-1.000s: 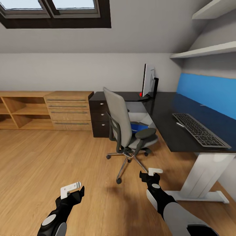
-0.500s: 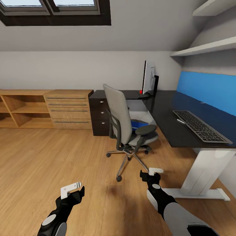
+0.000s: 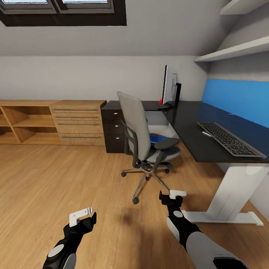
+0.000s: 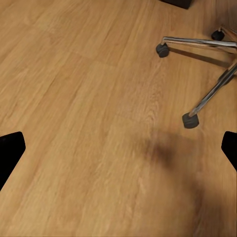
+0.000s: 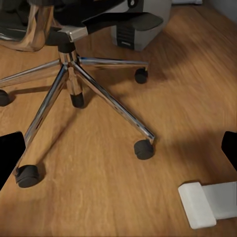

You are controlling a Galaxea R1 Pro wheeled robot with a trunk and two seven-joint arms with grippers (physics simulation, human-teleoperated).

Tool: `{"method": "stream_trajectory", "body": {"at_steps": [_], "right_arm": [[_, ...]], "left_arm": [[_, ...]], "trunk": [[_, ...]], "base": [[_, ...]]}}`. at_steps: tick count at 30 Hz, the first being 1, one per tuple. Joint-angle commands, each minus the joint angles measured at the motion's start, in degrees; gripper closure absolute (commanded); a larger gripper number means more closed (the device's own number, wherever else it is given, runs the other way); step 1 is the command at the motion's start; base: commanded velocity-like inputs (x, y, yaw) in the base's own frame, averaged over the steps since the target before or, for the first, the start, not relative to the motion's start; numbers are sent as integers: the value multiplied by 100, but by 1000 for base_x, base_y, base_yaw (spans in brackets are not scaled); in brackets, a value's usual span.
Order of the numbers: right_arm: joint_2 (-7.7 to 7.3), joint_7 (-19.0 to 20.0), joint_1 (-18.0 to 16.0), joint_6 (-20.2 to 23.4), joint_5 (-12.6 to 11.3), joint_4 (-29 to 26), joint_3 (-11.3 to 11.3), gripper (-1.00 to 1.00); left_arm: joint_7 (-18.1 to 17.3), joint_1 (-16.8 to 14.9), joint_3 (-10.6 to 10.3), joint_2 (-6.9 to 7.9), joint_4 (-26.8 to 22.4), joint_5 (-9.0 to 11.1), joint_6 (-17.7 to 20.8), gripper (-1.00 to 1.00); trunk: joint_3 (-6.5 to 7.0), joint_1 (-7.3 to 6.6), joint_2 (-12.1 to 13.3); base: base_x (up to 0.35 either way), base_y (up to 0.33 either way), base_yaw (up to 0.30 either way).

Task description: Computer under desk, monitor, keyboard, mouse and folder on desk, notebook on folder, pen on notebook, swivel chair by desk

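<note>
Blue folder (image 3: 158, 139) on chair (image 3: 144, 140) seat, up-frame of right pincer (image 3: 171, 197), the nearer one; both pincers released, left pincer (image 3: 83, 218) too.

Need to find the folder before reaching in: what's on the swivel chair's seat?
A bright blue patch, likely the folder, shows on the swivel chair seat, between backrest and armrest. The backrest covers the rest of it, so its full extent and anything else on the seat can't be seen.

Grey swivel chair (image 3: 140, 129) with black armrests and chrome base; bright blue folder (image 3: 158, 139) on its seat. Black desk (image 3: 194, 130), white legs. Dark grey keyboard (image 3: 228, 139). Blue wall panel (image 3: 239, 101) at right. Honey-brown wood-grain floor (image 3: 56, 179); light-wood chest (image 3: 78, 121).
</note>
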Motion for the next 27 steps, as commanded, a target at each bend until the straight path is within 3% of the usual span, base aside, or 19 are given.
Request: {"method": "stream_trajectory", "body": {"at_steps": [1,14,27], "right_arm": [[4,-12,-4,-18,24,5,-21,-100],[4,-11,-4,-19,24,5,-21,-100],[-1,24,49,-140,9,15,-15,-100]], "left_arm": [[50,-1,-7,1,-9,60,12,-100],[50,-1,-7,0,-9,59,12,-100],[43,-1,-70,6,-9,54,8,-100]], "trunk": [[-23,22,-44],[-256,307,-565],[-256,307,-565]], "base": [[0,0,0],[0,0,0],[0,0,0]]}}
